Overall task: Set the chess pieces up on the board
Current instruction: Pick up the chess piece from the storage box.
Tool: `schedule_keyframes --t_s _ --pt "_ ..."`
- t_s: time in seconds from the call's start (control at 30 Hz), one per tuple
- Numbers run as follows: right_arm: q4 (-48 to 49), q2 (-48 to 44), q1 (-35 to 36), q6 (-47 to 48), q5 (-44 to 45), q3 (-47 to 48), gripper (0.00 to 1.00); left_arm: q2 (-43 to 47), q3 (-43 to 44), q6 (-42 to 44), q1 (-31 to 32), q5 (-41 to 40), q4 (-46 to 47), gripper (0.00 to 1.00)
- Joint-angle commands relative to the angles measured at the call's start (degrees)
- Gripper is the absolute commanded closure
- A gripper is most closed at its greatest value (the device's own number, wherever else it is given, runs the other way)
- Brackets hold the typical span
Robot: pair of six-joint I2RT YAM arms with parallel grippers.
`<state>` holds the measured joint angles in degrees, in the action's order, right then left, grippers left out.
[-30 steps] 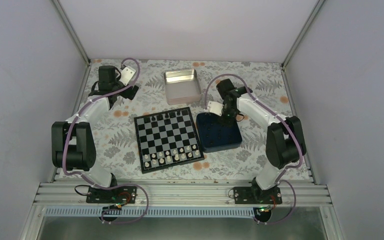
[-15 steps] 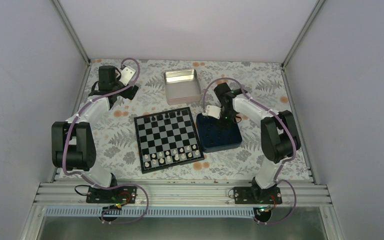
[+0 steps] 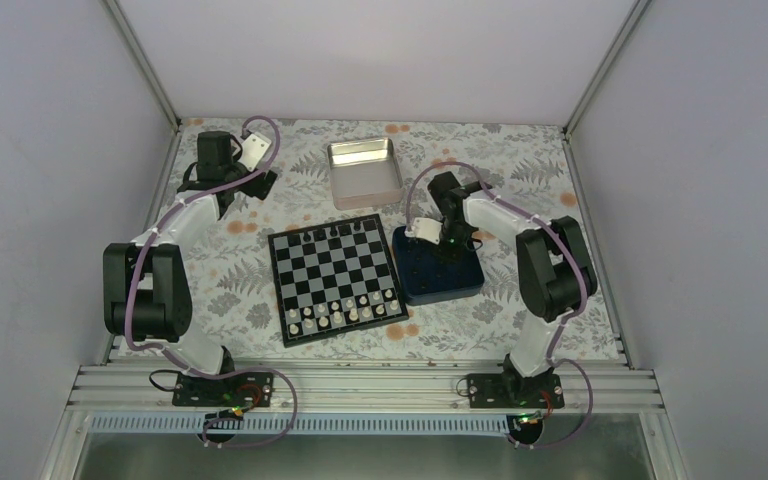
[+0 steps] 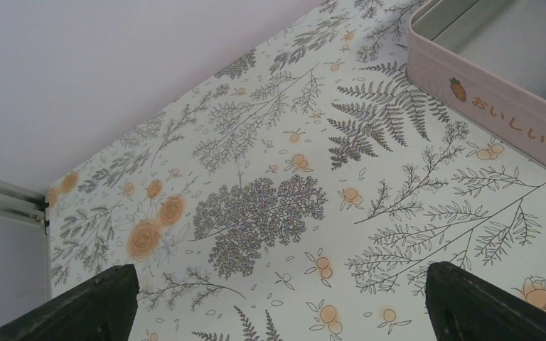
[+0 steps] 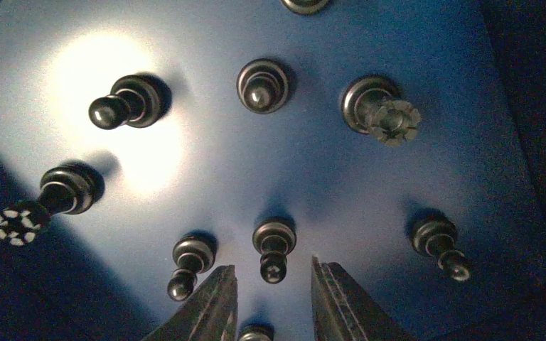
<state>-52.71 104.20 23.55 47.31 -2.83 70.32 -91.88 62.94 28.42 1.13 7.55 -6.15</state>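
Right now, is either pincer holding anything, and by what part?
Nothing. The right pincer is open at a black piece, not gripping; the left pincer is open, empty.

Plain pale lilac walls [image 3: 380,60] enclose a bench [image 3: 232,292] covered in fern-and-orange-flower print, with aluminium posts [image 3: 142,60] at the far corners and rails [image 3: 360,385] along the near edge.

Metal tin [image 3: 364,172], navy box [image 3: 450,281] — on floral cloth [image 3: 532,160].

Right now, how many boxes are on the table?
2: a metal tin behind the board, and a blue box right of it. None looks hidden.
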Motion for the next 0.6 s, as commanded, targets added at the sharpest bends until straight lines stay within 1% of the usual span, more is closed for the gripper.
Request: schedule_keyframes --t_s 0.0,0.27,0.33,0.37,0.47,0.57 --pt "1.3 1.4 -0.4 -0.5 -1.9 -1.1 0.71 0.1 0.6 -0.1 -0.1 -0.2 -0.4 0.00" --pt "2.3 2.4 -0.9 0.2 -2.7 -0.8 0.78 -0.1 0.6 -0.3 -0.1 -0.4 -0.3 0.00" --pt "2.2 2.5 -1.0 0.2 -2.7 -0.6 0.82 0.1 0.4 -0.2 -0.1 -0.3 -0.3 0.00" --pt "2.2 2.6 -1.0 0.2 -2.8 -0.3 0.86 0.0 0.4 -0.2 -0.1 -0.3 -0.2 0.00" --pt "1.5 2.2 -1.1 0.3 -3.2 0.1 0.91 -0.1 0.5 0.0 0.0 -0.5 -0.3 0.00" --pt "0.1 1.4 -1.1 0.2 -2.8 1.0 0.93 0.1 0.5 0.1 0.0 -0.4 -0.2 0.00"
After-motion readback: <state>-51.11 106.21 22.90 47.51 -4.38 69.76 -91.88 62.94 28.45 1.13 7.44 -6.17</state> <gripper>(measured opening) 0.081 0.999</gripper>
